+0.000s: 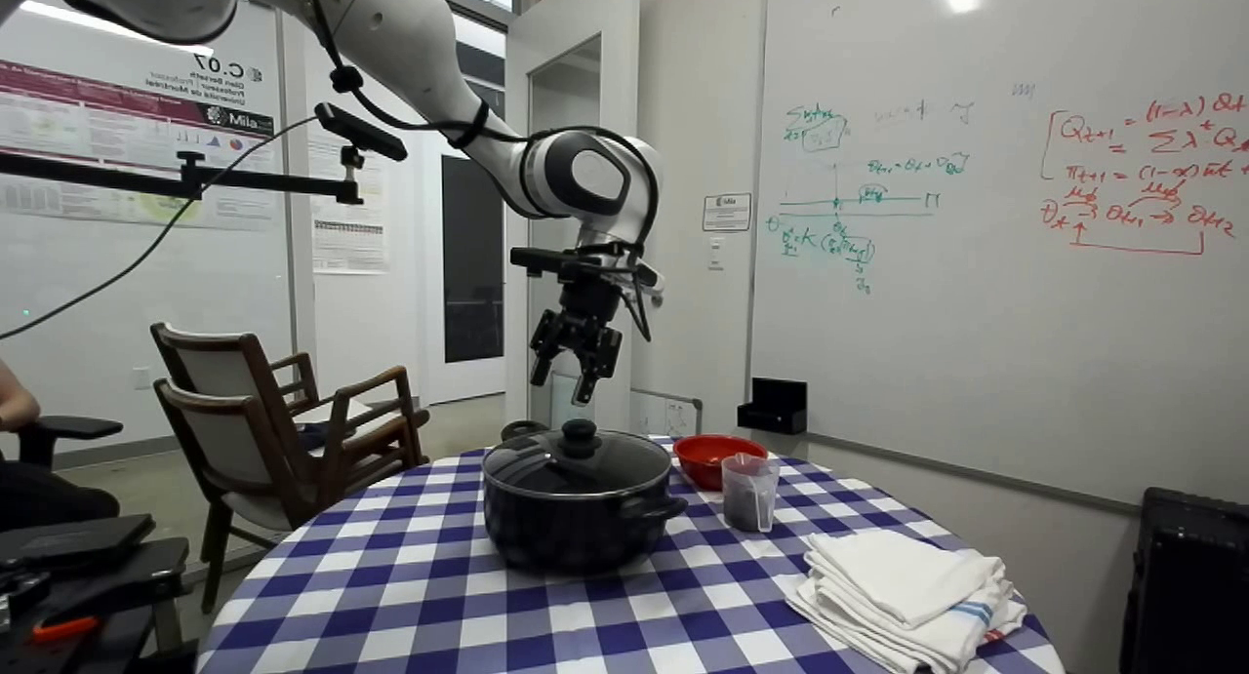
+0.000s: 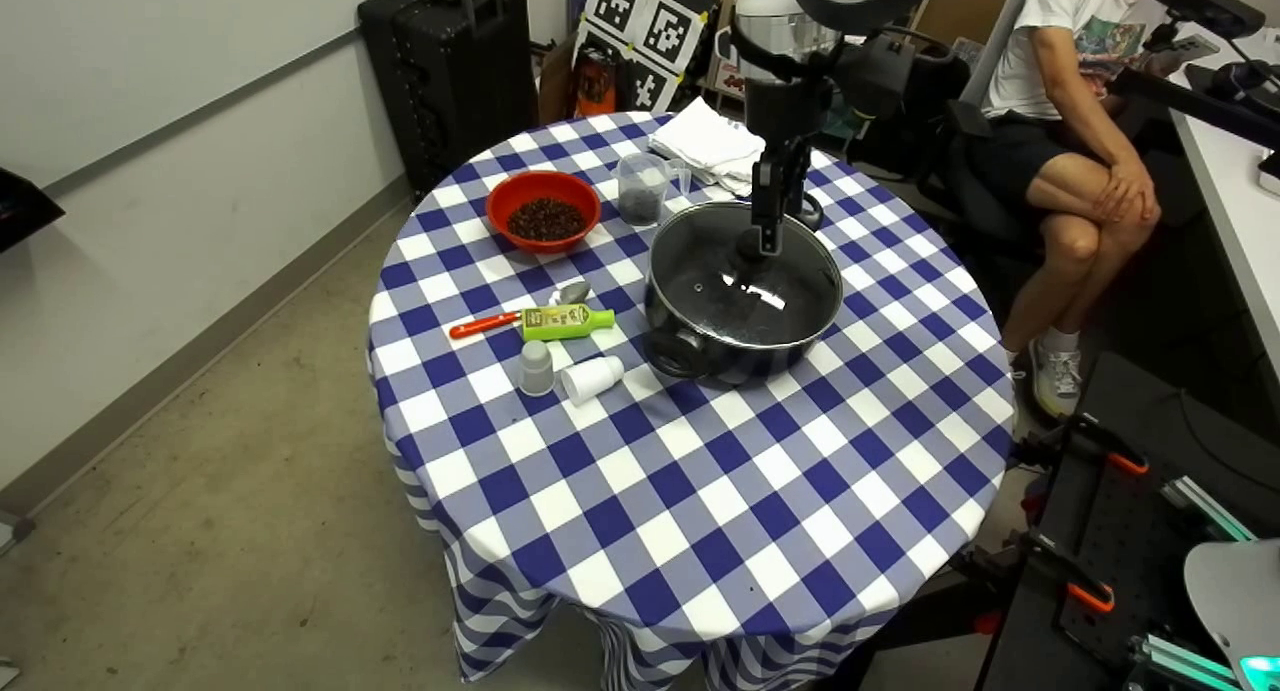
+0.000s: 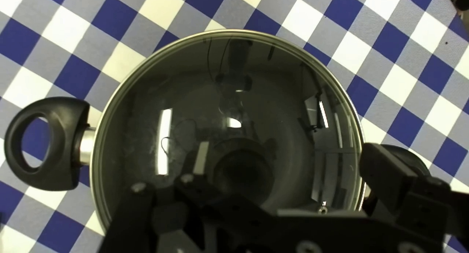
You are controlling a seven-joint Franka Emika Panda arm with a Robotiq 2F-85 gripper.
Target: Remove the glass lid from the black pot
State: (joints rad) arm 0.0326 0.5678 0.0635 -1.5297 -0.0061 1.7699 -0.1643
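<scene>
In an exterior view, the black pot (image 1: 569,533) stands on a table with a blue-and-white checked tablecloth (image 1: 420,576), and the glass lid (image 1: 634,467) rests on the pot's rim, its dark knob (image 1: 580,438) uppermost. The gripper (image 1: 562,386) hangs above the pot, pointing down, its two fingers spread with nothing between them — a gap shows between their tips and the knob. Right of the pot and a little behind it are a red bowl (image 1: 707,464) and a clear measuring jug (image 1: 749,494); farther right of the pot lies a stack of white cloths (image 1: 903,596). In an exterior view, a green bottle (image 2: 565,321) lies left of the pot, a red handle (image 2: 485,325) beside it, and a grey container (image 2: 536,369) and a white cup (image 2: 592,379) sit between them and the camera, also left of the pot. A seated person (image 2: 1065,121) is right of the pot, well apart from it. In the wrist view, a looped handle (image 3: 66,147) juts from the pot's left side; the fingers (image 3: 384,172) stand wide apart — one over the lid beside the knob, the other by the pot's right rim
</scene>
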